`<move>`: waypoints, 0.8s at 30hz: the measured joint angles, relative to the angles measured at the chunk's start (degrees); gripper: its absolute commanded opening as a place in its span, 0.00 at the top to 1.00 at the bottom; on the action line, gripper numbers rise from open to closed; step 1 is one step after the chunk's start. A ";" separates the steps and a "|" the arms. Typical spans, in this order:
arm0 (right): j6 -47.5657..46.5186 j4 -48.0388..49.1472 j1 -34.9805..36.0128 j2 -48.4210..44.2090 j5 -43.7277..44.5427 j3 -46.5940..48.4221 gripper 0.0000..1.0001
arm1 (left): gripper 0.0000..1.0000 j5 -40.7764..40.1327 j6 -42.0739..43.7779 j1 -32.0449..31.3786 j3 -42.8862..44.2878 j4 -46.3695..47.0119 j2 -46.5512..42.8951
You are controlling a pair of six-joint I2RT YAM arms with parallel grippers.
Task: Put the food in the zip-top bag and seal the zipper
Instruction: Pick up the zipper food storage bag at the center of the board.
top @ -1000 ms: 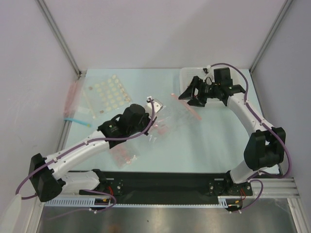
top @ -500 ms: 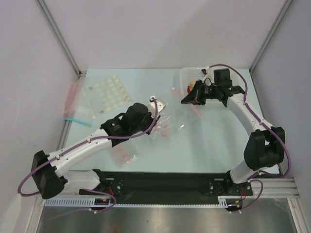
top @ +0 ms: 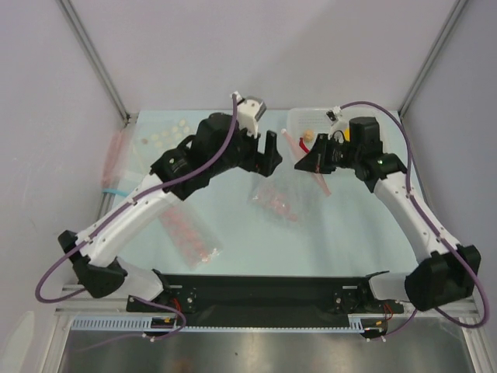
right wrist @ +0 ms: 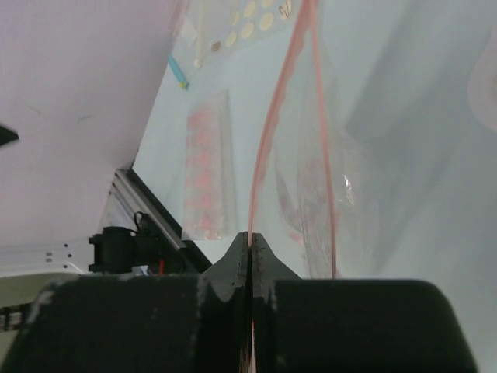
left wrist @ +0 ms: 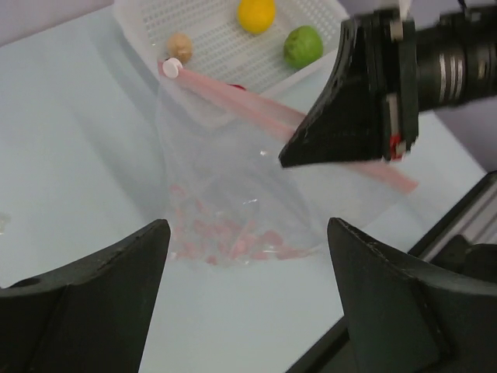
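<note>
1. Right hand (right wrist: 250, 239): clenched on the zipper (left wrist: 256, 109), pinching the pink-red strip near its middle and holding that edge above the tabletop (top: 349, 225).
2. Left hand (left wrist: 247, 227): released, fingers spread wide, holding nothing, and facing the bag from the side away from the basket.
3. Zip-top bag (left wrist: 233, 179): clear and crinkled. It hangs from the pinch and has pink-red patches near its bottom. The zipper's long axis runs from the right hand toward the white basket (left wrist: 217, 39), ending at its white slider (left wrist: 172, 67).
4. Food: the yellow fruit (left wrist: 256, 14), green fruit (left wrist: 303, 47) and beige bulb (left wrist: 180, 44) lie in the basket, beyond the bag. The chili is partly seen there.
5. Judgement: the right hand is nearer the food but occupied, so the free left hand must reach past the zipper.
</note>
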 measured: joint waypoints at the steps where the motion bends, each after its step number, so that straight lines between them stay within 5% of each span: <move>1: -0.96 0.44 0.70 -2.45 1.51 -1.11 1.00 | 0.12 0.66 -1.97 0.04 4.00 -1.25 2.34; 10: -6.60 2.62 5.09 -16.17 12.61 -6.62 1.00 | 0.20 10.32 -17.35 0.87 20.76 -10.21 16.94; 24: -11.80 2.56 7.50 -19.54 17.68 -8.17 1.00 | 0.21 14.23 -27.76 1.01 22.12 -11.50 20.46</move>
